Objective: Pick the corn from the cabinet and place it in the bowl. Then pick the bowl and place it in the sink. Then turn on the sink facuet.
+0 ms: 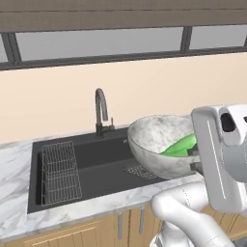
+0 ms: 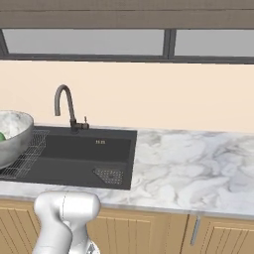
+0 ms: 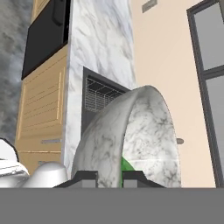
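Over the right half of the sink (image 1: 96,159), off the counter (image 1: 14,164) entirely, the bowl (image 1: 159,142) hangs in the air — corn (image 1: 181,144) already inside, so this looks like the carry into the basin. The counter's front edge runs below it; the rack (image 1: 59,171) fills the basin's left end, so the free space is toward the drain (image 1: 140,170) on the right, probably why the bowl is brought in there. The faucet (image 1: 101,111) stands at the back edge, untouched, lever not yet turned. Bowl is tipped slightly toward the arm, rim pinched from the side; the corn lies against the low wall near the grip. Gripper (image 3: 109,177) is clamped narrow on the bowl's rim — one finger inside, one outside. A rim hold explains the tilt; risk of the corn rolling out if it tips further.
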Motion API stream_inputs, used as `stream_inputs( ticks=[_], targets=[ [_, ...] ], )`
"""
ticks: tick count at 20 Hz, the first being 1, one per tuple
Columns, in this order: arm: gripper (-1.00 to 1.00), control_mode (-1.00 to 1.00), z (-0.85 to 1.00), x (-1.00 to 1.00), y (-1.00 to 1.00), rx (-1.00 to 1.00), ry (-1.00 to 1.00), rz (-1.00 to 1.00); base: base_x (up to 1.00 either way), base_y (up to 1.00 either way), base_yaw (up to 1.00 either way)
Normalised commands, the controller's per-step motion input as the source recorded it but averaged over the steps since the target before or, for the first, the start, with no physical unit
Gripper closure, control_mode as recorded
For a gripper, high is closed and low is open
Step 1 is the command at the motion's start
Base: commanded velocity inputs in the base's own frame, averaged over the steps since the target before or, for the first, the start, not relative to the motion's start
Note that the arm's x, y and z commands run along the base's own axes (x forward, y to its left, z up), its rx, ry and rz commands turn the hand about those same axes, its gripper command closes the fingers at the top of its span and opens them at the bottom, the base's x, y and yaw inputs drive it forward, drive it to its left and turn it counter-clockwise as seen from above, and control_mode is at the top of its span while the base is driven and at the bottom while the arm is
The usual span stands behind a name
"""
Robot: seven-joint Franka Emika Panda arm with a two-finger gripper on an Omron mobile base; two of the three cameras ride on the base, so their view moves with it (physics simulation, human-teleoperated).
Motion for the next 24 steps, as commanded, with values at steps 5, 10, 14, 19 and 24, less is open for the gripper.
stream_inputs(
  ticks=[5,10,14,19,24],
  targets=[
    [1.00,-1.00,0.00,0.27,-0.15,0.06,0.00,0.11,0.13,-0.10,0.05],
    [1.00,-1.00,-0.04,0.55,-0.66,0.06,0.00,0.22,0.00,0.00,0.00],
    [1.00,-1.00,-0.30,0.69,-0.72,0.00,0.00,0.24,0.00,0.00,0.00],
    [1.00,-1.00,-0.52,0.78,-0.41,-0.04,0.01,0.26,0.00,0.00,0.00],
    [1.00,-1.00,-0.70,0.55,-0.14,-0.10,-0.09,0.24,0.00,0.00,0.00]
  ],
)
